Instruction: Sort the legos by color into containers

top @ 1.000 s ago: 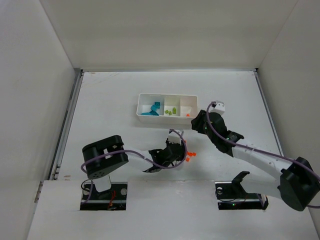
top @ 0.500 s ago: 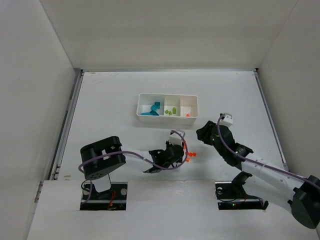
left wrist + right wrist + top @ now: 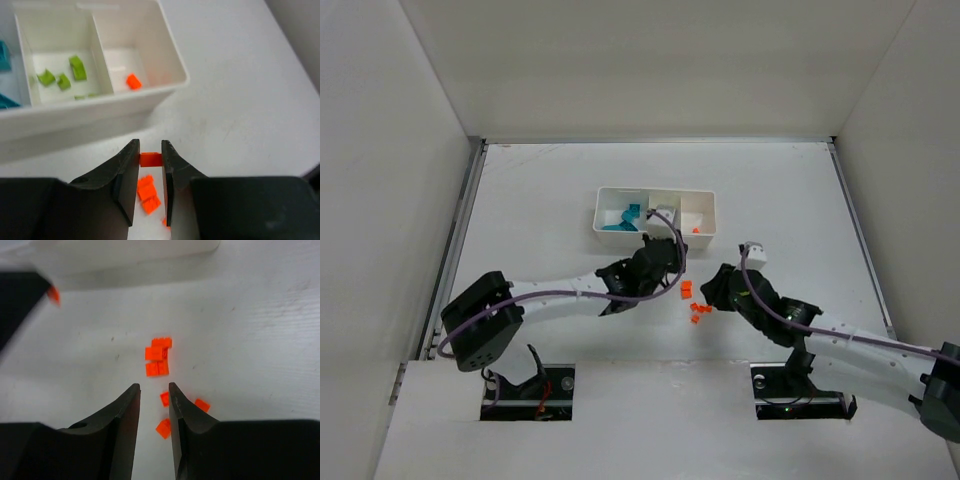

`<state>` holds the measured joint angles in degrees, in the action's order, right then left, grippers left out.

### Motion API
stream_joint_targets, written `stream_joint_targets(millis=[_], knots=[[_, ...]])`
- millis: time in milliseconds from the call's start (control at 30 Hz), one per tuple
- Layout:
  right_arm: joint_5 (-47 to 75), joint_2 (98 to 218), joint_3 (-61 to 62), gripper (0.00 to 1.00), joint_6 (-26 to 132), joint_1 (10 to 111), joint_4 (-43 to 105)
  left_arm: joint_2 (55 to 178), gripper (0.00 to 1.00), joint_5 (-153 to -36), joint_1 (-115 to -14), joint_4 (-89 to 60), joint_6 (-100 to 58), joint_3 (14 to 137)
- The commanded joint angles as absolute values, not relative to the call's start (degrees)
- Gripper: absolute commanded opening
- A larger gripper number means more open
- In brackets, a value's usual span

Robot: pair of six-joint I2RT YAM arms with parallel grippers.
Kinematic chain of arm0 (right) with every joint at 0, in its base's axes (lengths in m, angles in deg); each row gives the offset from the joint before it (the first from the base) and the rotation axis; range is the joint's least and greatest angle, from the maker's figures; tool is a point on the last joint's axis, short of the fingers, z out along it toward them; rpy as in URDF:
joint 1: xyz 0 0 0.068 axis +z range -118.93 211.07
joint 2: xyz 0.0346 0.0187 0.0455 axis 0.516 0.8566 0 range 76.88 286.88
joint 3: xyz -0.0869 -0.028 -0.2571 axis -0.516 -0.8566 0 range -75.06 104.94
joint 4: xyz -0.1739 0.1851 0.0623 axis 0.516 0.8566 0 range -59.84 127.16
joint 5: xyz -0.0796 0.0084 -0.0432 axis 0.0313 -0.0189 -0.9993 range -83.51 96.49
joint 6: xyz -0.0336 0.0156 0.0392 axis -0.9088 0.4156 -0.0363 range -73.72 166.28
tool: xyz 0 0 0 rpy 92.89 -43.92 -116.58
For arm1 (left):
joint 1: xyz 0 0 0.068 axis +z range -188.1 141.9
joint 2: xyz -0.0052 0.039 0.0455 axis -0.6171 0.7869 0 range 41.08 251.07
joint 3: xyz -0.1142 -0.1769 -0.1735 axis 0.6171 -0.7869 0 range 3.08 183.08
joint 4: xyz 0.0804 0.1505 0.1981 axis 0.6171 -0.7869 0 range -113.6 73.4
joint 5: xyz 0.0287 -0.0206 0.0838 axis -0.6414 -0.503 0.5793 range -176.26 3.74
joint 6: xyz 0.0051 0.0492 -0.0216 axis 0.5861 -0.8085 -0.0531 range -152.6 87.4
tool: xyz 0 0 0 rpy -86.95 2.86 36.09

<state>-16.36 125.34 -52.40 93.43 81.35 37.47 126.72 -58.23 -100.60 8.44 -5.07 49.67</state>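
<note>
The white tray (image 3: 708, 213) stands at mid table with three compartments: teal bricks (image 3: 625, 219) on the left, lime-green bricks (image 3: 62, 79) in the middle, one orange brick (image 3: 132, 81) on the right. My left gripper (image 3: 150, 152) is shut on a small orange brick (image 3: 150, 159), held above the table just in front of the tray. Several loose orange bricks (image 3: 695, 306) lie on the table; they also show in the right wrist view (image 3: 158, 355). My right gripper (image 3: 154, 392) is open and empty, just above these bricks.
White walls enclose the table on three sides. The tray's near wall (image 3: 100, 112) stands right ahead of my left gripper. The left arm's tip (image 3: 20, 300) shows at the upper left of the right wrist view.
My left gripper has risen from the orange pile with a brick and moved toward the tray. My right gripper has swung back from the tray down to the orange pile.
</note>
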Motion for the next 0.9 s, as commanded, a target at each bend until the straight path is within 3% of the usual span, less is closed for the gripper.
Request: stream_joint_targets(millis=[0, 367, 533, 733, 867], knots=[[-18.9, 126.6, -51.8, 0.36, 95.8, 86.7, 40.0, 127.9, 0.19, -61.1, -96.0, 11.2, -7.6, 55.4], [-21.5, 131.0, -50.7, 0.57, 98.8, 93.2, 43.0, 146.2, 0.21, -67.9, -88.2, 9.5, -8.8, 72.1], [-21.5, 136.4, -49.5, 0.58, 98.7, 94.0, 42.6, 150.9, 0.24, -68.2, -86.7, 9.2, -9.1, 75.9], [-21.3, 139.0, -48.5, 0.56, 98.5, 94.4, 41.1, 150.9, 0.42, -69.9, -86.3, 9.2, -9.2, 77.3], [-20.8, 141.1, -48.2, 0.53, 98.4, 94.6, 40.2, 146.7, 0.43, -70.1, -86.0, 9.8, -8.8, 73.9]])
